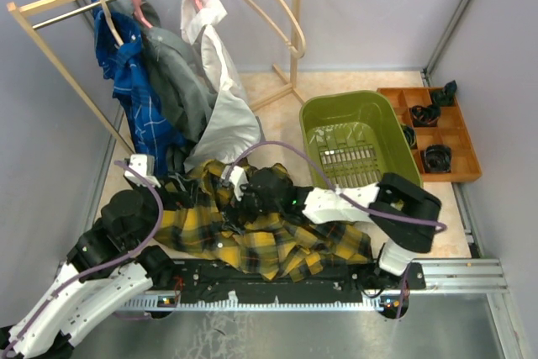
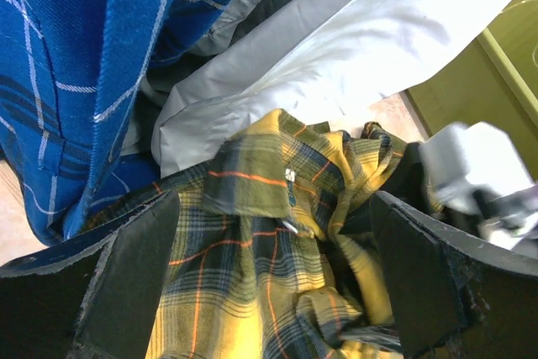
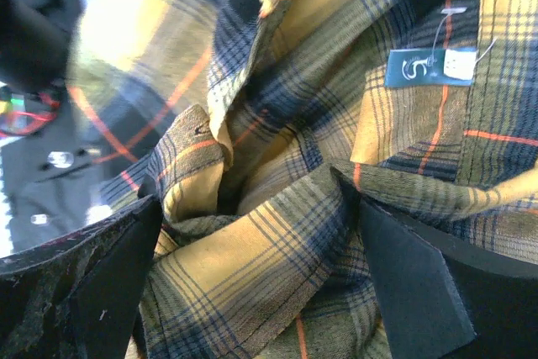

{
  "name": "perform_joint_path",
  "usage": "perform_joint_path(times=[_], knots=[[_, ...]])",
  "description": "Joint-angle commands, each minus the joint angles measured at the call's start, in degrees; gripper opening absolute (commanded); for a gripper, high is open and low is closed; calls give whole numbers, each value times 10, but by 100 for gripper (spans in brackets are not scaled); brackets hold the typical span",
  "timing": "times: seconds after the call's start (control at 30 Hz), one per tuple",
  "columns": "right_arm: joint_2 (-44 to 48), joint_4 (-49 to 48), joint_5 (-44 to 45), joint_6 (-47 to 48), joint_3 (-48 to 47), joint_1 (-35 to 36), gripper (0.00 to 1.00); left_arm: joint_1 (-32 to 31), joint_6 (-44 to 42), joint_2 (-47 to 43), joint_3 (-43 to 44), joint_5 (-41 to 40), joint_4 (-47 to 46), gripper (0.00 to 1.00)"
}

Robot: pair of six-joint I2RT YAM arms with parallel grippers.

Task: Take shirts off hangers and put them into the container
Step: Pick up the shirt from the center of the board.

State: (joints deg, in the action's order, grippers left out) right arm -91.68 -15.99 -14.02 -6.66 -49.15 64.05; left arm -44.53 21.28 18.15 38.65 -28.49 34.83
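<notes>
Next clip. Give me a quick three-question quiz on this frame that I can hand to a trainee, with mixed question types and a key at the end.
1. True or false: the container already holds a shirt.
2. Which shirt lies beneath the left gripper and the right gripper? A white shirt; B plaid shirt; C grey shirt.
3. Fill in: the jaws of both grippers stand ____.
Key: 1 false; 2 B; 3 open.

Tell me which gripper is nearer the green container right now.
Right. The right gripper hovers open over the plaid shirt, left of the container in the top view; the left gripper sits farther left, beside the hanging blue shirt.
</notes>
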Motion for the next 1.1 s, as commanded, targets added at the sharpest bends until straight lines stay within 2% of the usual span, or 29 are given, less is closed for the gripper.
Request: perform_joint_path(times=[0.0, 0.1, 0.13, 0.17, 0.23, 0.37, 0.4, 0.43, 0.57, 0.67, 0.77, 0.87, 0.97, 1.07], knots=[[-81, -31, 106, 65, -24, 16, 99, 0, 7, -8, 1, -10, -1, 99], [-109, -22, 140, 141, -27, 36, 99, 0, 8, -8, 1, -12, -1, 99], [-113, -22, 159, 150, -24, 39, 96, 0, 8, -9, 0, -12, -1, 99], [-114, -23, 174, 152, -21, 40, 89, 0, 9, -8, 0, -12, -2, 99], [-102, -27, 197, 164, -8, 39, 66, 0, 7, -9, 0, -11, -1, 100], [-25, -51, 174, 178, 35, 39, 34, 0, 8, -8, 0, -12, -2, 100], [3, -58, 164, 181, 45, 39, 21, 0, 7, -8, 0, -11, -3, 99], [28, -68, 161, 184, 55, 39, 1, 0, 8, -8, 0, -11, -3, 100], [150, -105, 222, 179, 103, 40, 0, 0, 7, -7, 0, -10, -2, 99], [242, -98, 283, 177, 148, 39, 0, 0, 7, -9, 0, -11, -2, 100], [311, -74, 304, 174, 184, 35, 0, 0, 7, -9, 0, -10, -2, 99], [334, -4, 328, 131, 181, 3, 0, 0, 7, -9, 0, -10, -3, 99], [312, 69, 252, 73, 159, -54, 1, 0, 7, -9, 0, -9, -3, 99], [257, 97, 86, 76, 136, -61, 11, 0, 7, -9, 0, -9, -3, 99]])
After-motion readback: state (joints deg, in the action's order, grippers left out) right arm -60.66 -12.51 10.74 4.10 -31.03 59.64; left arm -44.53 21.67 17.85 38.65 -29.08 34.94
